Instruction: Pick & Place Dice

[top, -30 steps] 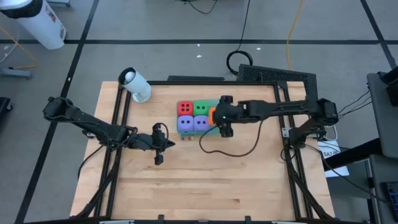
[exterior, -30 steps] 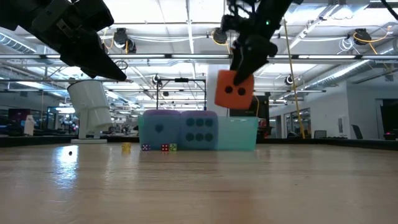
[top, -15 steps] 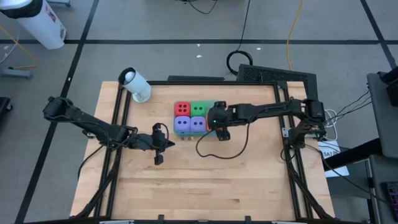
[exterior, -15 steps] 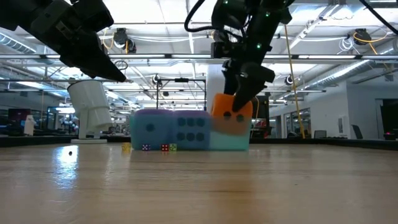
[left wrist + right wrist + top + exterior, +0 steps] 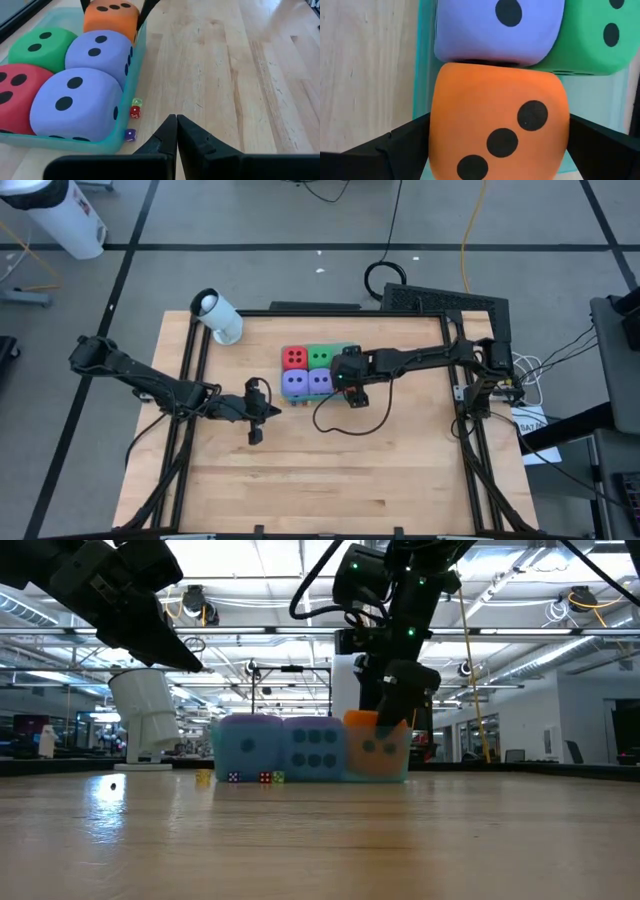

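On the left of the table, the left gripper [image 5: 254, 423] hangs idle over bare wood, its jaws pressed together on nothing. Nearby, toward the middle, lie four tiny dice [image 5: 134, 116] just outside the teal tray [image 5: 113, 146].

In that tray the big dice sit packed: the red die [image 5: 295, 357] and green die [image 5: 321, 356] at the back, two purple-blue dice [image 5: 308, 382] in front. The orange die [image 5: 499, 124] is at the tray's right end, touching one purple-blue die, with the right gripper [image 5: 347, 379] around it, jaws spread wide along its two sides. From the low view it looks to be resting down in the tray, though I can't tell whether the fingers [image 5: 395, 145] are gripping it or merely flanking it.

The risk lies in the withdrawal. If the fingers drag on the soft foam as they lift, the orange die could ride up and tip over the low tray wall. A sideways pull could also shove the tray, since it seems light and free on the wood, and nudge the neighbours out of their rows. The slack cable [image 5: 340, 423] looped beside the tray could snag too.

The table [image 5: 400, 480] is pale, smooth wood with a dark frame; a white cylinder [image 5: 218, 316] lies at its back left corner. Beyond is a large open room with ceiling lights and exposed pipework.
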You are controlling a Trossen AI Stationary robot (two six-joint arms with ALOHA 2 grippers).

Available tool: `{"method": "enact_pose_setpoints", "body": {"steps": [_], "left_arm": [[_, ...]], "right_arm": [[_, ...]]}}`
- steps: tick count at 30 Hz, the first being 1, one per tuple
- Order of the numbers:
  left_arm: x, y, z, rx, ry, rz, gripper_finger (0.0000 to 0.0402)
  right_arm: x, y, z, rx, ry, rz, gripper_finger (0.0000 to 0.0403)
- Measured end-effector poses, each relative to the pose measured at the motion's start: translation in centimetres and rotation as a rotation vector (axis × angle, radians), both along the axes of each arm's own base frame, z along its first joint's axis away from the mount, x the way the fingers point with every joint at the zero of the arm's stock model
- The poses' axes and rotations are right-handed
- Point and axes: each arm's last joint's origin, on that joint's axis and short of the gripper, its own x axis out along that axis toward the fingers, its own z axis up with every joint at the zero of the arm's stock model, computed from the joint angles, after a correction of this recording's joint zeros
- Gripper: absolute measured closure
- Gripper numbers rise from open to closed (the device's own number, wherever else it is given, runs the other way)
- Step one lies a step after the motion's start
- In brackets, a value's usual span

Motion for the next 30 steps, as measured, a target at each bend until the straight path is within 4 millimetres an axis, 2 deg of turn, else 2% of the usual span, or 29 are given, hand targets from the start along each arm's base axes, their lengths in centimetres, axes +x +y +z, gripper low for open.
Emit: {"method": "enact_pose_setpoints", "body": {"steps": [5, 8, 12, 19, 25, 30], "left_arm": [[0.0, 0.0, 0.0, -0.033, -0.009, 0.020, 0.0383], [0.9, 0.1, 0.5, -0.067, -0.099, 0.070, 0.0383], [3.3, 1.0, -0.1, -0.107, -0.212, 0.121, 0.0397], [7.9, 3.1, -3.0, -0.247, -0.271, 0.259, 0.0398], [13.0, 4.0, -2.6, -0.250, -0.238, 0.303, 0.0398], [15.8, 5.0, -1.6, -0.221, -0.179, 0.335, 0.0398]], "right_arm": [[0.2, 0.5, 0.3, 0.090, -0.018, 0.019, 0.0003], [0.2, 0.8, 0.3, 0.093, -0.017, 0.034, 0.0003], [0.3, 0.9, 0.4, 0.093, -0.025, 0.037, 0.0003], [0.6, 0.9, 0.5, 0.090, -0.059, 0.040, 0.0003], [0.7, 0.9, 0.6, 0.089, -0.075, 0.040, 0.0003], [0.8, 1.1, 0.6, 0.100, -0.078, 0.056, 0.0003]]}}
